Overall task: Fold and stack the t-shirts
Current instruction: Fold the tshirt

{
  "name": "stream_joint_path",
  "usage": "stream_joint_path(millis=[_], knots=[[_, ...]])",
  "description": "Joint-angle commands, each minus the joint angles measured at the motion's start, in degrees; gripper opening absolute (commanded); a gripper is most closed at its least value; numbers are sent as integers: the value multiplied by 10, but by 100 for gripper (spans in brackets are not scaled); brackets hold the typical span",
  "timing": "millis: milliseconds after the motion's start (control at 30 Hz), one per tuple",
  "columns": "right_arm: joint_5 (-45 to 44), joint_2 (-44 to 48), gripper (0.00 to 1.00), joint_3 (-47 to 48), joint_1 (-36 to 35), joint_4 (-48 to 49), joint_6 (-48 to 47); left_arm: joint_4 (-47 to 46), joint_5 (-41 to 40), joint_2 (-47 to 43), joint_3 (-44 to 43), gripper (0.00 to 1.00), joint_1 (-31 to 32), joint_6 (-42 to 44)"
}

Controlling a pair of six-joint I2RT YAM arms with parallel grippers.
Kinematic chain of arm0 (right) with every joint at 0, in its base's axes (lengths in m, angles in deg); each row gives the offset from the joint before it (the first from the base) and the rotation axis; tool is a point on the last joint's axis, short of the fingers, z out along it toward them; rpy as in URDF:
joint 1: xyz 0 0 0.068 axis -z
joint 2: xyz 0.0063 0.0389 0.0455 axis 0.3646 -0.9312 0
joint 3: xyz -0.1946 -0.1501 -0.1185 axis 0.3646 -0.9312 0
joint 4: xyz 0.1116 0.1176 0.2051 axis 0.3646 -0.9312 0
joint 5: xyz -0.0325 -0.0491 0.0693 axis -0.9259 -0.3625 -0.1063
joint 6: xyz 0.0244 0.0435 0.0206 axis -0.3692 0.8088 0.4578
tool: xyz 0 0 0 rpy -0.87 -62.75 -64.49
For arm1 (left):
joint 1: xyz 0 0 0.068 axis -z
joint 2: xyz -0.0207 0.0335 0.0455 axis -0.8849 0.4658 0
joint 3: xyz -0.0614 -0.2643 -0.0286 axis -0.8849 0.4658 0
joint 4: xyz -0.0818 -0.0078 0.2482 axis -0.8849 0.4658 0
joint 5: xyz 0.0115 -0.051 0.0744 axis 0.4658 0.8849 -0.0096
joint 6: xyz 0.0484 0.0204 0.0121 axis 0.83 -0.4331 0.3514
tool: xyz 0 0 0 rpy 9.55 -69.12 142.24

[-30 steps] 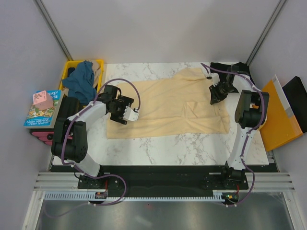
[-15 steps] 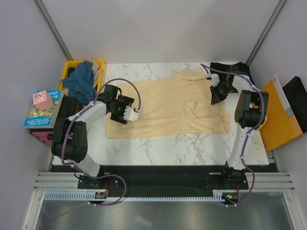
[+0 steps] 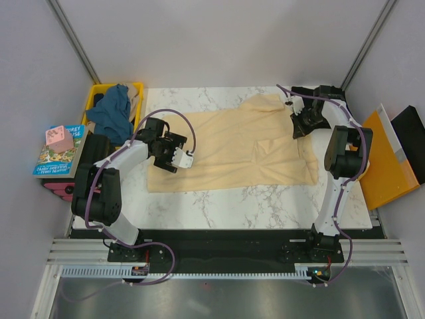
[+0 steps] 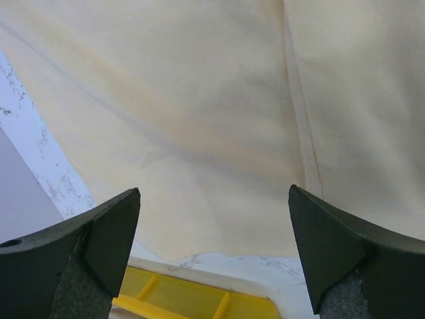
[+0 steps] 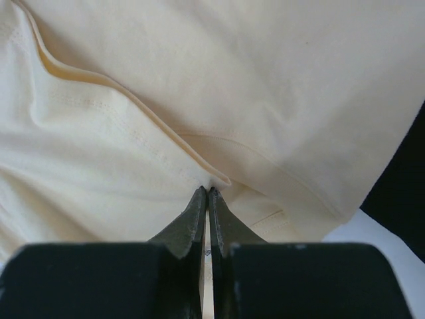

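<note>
Yellow crate (image 3: 137, 86) holds teal t-shirt (image 3: 111, 113); right gripper (image 5: 208, 193) pinches cream t-shirt (image 3: 232, 146); left gripper (image 4: 214, 191) gapes.

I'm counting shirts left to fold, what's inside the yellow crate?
A crumpled teal-blue t-shirt fills the yellow crate and drapes over its rim, some tan cloth beside it. Whatever lies beneath is covered.

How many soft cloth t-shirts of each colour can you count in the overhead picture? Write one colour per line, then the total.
pale cream-yellow t-shirt, spread flat on the white marble table: 1
teal-blue t-shirt, heaped in the yellow plastic crate: 1
black t-shirt, at the table's far right corner: 1
Total: 3
</note>
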Motion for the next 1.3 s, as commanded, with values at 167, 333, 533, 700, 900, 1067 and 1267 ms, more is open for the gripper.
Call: stream_joint_path(millis=[167,333,533,700,900,1067,1267], knots=[[-19,38,7,34,-3,21,0,8,13,2,-18,100,5,8],[-42,35,6,33,-4,39,7,7,12,0,-16,100,7,5],[-49,37,5,30,-12,74,20,7,11,-2,-16,100,7,4],[-53,30,5,38,-24,76,17,8,12,1,-16,100,8,1],[-104,30,46,23,-39,98,21,7,2,1,-10,100,10,-7],[-162,112,61,-68,-40,177,-8,-82,-19,-29,40,100,4,-38],[-147,210,62,-117,-43,137,-77,-108,27,-128,93,100,1,-73]])
